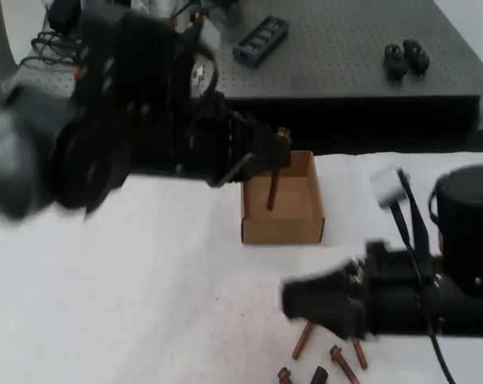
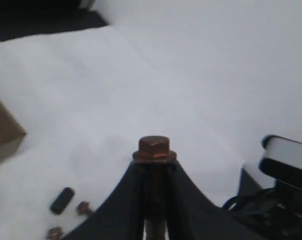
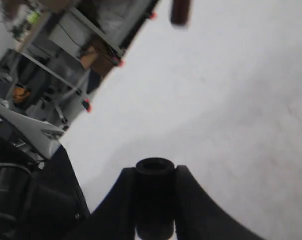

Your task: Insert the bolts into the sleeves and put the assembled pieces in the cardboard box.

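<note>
The left gripper [image 2: 154, 169] pinches the bolt [image 2: 154, 148] and hides most of its shank between the fingers; we see the hex head just above them. In the high view the bolt hangs over the cardboard box [image 1: 281, 226], its long axis close to upright, head up, lower end leaning slightly left. The right gripper [image 3: 155, 175] is clamped on a black sleeve [image 3: 154, 200], whose rear end is cut off and whose open end points out past the fingertips. It sits nearer than the box and to its right, over loose bolts [image 1: 304, 341] we can hardly count on the white cloth [image 1: 145, 304].

Five bolts [image 1: 303, 340] — four loose, one held aloft; two sleeves [image 3: 154, 195] — and one cardboard box [image 1: 281, 228].
</note>
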`<state>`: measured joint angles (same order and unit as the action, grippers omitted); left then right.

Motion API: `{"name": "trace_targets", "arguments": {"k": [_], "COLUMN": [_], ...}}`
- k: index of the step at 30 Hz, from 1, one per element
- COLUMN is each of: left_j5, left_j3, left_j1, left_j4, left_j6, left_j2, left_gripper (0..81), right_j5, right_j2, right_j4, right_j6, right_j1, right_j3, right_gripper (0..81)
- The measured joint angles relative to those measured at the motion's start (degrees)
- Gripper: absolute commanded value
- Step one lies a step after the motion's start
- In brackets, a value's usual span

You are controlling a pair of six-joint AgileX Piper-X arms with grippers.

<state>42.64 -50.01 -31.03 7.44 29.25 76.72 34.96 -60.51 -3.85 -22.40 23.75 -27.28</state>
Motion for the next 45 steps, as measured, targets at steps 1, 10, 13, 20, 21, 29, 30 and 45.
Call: {"name": "trace_targets", "arguments": {"k": [1,10,13,20,21,29,30,45], "left_j5": [0.02,0.55,0.55,0.59,0.7,0.73,0.62,-2.02], "left_j3": [0.0,0.98,0.98,0.98,0.98,0.98,0.98,0.98], "left_j1": [0.0,0.0,0.0,0.0,0.0,0.0,0.0,-0.21], "left_j4": [0.15,1.64,1.66,1.83,1.84,2.8,3.09,3.32], "left_j6": [0.09,0.61,0.79,0.79,0.79,0.46,0.4,0.43], "left_j2": [-0.07,-0.35,-0.35,-0.35,-0.35,-0.35,-0.35,-0.35], "left_gripper": [0.7,0.7,0.7,0.7,0.7,0.7,0.7,0.7], "right_j5": [-0.76,-5.96,-5.96,-6.58,-7.03,-11.37,-11.53,-13.84], "right_j2": [-0.66,-2.4,-3.86,-5.52,-5.52,-5.52,-5.52,-5.39], "right_j4": [-3.17,-11.92,-14.54,-17.1,-17.29,-17.8,-17.8,-23.98], "right_j6": [-0.94,-3.54,-4.44,-6.68,-7.06,-8.21,-8.21,-8.27], "right_j1": [0.94,2.05,2.05,2.05,2.05,2.43,2.43,2.01], "right_j3": [-0.1,-0.1,-0.36,-1.27,-1.27,-1.27,-1.27,-1.41], "right_gripper": [0.1,0.1,0.1,0.1,0.1,0.1,0.1,0.1]}}
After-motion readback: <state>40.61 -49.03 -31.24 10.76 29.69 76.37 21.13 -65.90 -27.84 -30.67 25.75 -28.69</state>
